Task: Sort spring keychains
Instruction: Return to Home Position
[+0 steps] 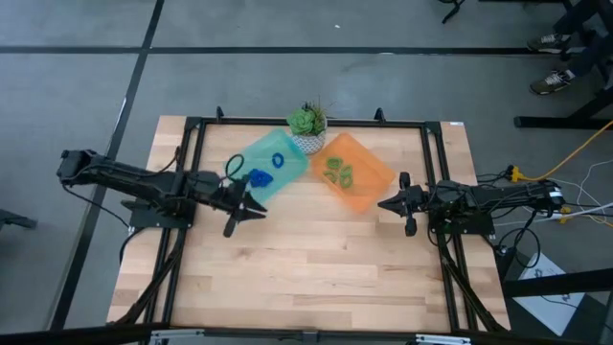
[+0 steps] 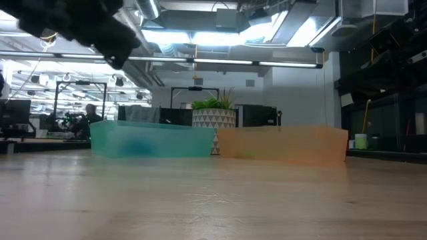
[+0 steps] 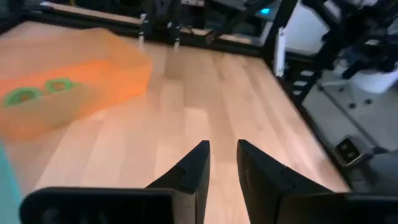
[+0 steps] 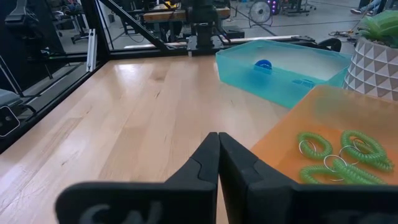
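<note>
Wooden table (image 1: 316,278), workshop (image 2: 267,40) behind; left gripper (image 3: 222,144) slightly spread, right gripper (image 4: 217,134) pressed together.

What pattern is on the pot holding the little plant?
The pot is white with dark triangle outlines, clearest in the right wrist view.

A pale wooden plank table (image 1: 316,278) fills the middle of the room. A green succulent in a white patterned pot (image 1: 308,126) stands at the table's far edge. A black metal frame (image 1: 402,123) rims the table. A yellow cable (image 1: 581,146) trails off right of the table.
</note>
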Robot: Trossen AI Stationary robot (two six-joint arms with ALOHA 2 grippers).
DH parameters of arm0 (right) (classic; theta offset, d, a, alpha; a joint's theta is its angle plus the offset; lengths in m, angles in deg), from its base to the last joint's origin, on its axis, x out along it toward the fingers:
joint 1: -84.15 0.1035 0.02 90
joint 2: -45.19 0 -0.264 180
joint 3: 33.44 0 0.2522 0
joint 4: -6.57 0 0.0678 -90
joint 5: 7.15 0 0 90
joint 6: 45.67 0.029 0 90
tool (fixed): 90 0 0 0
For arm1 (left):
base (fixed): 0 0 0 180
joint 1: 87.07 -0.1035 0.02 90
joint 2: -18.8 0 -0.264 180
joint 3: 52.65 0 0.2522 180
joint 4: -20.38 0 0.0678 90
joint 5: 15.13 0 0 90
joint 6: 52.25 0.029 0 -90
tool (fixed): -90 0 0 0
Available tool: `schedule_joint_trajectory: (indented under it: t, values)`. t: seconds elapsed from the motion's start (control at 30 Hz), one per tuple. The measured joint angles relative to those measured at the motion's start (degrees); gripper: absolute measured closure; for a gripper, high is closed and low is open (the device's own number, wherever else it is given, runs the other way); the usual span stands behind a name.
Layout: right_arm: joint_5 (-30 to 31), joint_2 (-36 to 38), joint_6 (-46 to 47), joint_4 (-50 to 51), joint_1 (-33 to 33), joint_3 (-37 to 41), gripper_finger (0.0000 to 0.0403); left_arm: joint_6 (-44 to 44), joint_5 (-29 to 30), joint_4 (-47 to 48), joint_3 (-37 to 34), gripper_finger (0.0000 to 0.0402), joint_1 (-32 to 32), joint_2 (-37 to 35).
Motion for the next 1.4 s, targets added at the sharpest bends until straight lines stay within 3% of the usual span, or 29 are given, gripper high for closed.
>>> schedule_joint_trajectory:
  t: [0.17,0.27,0.57,0.93,1.4]
  values:
    - [0.0,-0.02,0.0,-0.01,-0.02,0.0,0.0395,-0.34,13.07,-4.59,-6.22,0.0349,7.76,-2.84]
    - [0.0,0.0,0.02,0.01,-0.02,0.0,0.0395,-0.38,15.53,-7.53,-9.45,0.0364,11.04,-3.98]
    - [0.0,-0.01,0.01,-0.01,-0.01,0.0,0.0395,-1.23,15.66,-11.82,-15.57,0.0398,17.39,-6.55]
    - [0.0,-0.02,0.0,-0.01,-0.01,0.0,0.0395,-1.27,15.46,-17.95,-21.52,0.04,21.03,-9.69]
    - [0.0,0.0,0.0,0.01,-0.02,0.0,0.0395,6.3,13.06,-14.36,-21.81,0.0398,22.88,-12.82]
